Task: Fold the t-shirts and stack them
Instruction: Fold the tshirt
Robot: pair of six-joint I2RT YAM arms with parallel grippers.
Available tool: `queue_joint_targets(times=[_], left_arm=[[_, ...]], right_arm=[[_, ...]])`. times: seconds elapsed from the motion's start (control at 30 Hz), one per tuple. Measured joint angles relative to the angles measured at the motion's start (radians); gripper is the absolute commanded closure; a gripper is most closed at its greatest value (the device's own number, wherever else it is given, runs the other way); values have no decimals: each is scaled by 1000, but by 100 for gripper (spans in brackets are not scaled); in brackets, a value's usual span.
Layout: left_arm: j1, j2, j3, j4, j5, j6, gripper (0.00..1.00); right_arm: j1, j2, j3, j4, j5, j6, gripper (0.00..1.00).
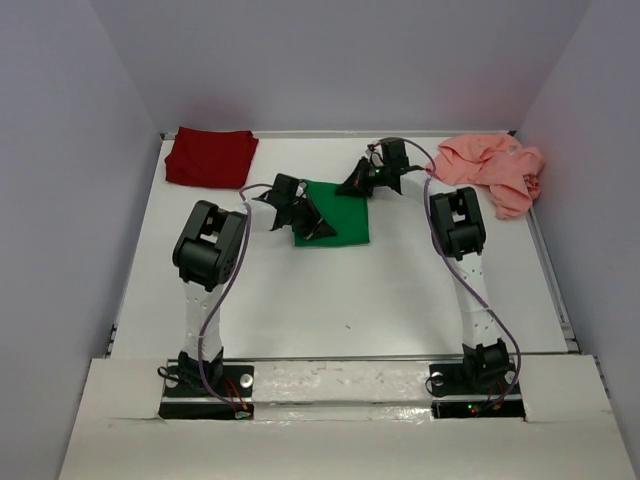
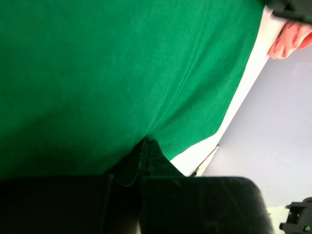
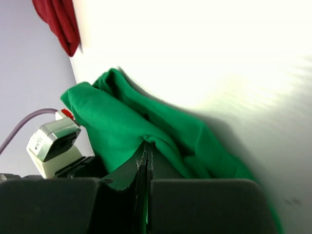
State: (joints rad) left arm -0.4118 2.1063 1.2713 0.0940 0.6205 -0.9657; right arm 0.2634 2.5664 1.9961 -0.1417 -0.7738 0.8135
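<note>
The dark red t-shirt (image 1: 210, 157) lies folded on the white counter (image 1: 330, 300), well left of the left jaws, which are closed, pinching the front part of the bright green t-shirt (image 1: 350, 220). The right jaws, also closed, pinch its far edge. Right of them sits the crumpled salmon pink t-shirt (image 1: 495, 170).

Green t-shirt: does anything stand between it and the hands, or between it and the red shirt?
Nothing visible. The left hand and right hand are both shut on the green t-shirt. Toward the red t-shirt, only the left arm's own wrist lies between.
</note>
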Motion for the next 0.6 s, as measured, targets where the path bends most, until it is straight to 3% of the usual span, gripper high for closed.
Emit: queue_joint_targets(times=[0.17,0.37,0.6], left_arm=[[-5,-67,-65,-47,-17,21,100],[-31,-114,-101,-134,-19,48,100],[-47,-120,-22,-272,-49,116,98]], right_arm=[[9,47,92,26,26,-56,100],[9,141,327,56,69,-79,100],[-3,76,336,59,79,-98,100]])
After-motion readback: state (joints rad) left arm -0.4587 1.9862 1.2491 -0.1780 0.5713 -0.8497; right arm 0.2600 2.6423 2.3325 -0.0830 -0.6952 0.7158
